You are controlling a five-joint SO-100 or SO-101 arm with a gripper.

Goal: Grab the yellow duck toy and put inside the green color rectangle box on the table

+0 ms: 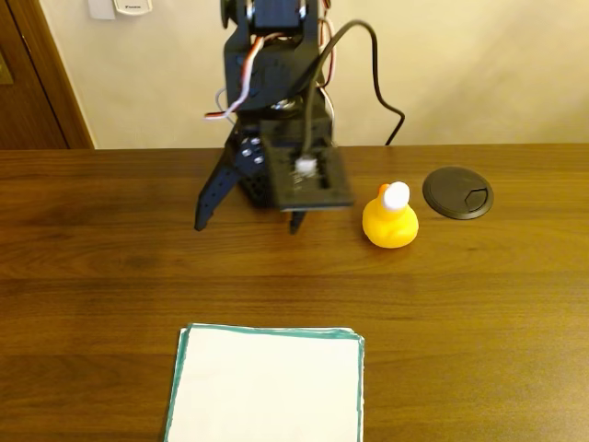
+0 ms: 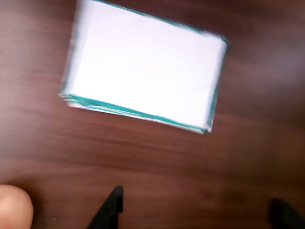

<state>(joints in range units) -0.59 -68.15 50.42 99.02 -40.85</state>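
The yellow duck toy (image 1: 390,219) sits upright on the table (image 1: 110,258), just to the right of the gripper (image 1: 247,224) in the fixed view and apart from it, its white-topped head level with the arm's lower body. In the wrist view a blurred orange-yellow curve at the bottom left corner (image 2: 13,206) is probably the same duck, lying outside the two dark fingertips (image 2: 110,210), so nothing is between them. The jaws stand spread wide and empty, one finger slanting out to the left in the fixed view and the other pointing down near the table, which suits an approach rather than a hold. The green color rectangle box (image 1: 267,387) lies flat well ahead of the gripper, toward the camera in the fixed view and in the upper part of the wrist view (image 2: 143,67), placed so a short carry forward would reach it. The grab looks not yet made; the gripper would need to swing sideways to bring the duck between its fingers. A round black cable cap (image 1: 457,191) is set in the table just beyond the duck. The tabletop is dark brown wood grain, meeting a plain cream wall (image 1: 479,64), with a wooden door frame (image 1: 51,74) at the left and black cables (image 1: 373,55) looping behind the arm.
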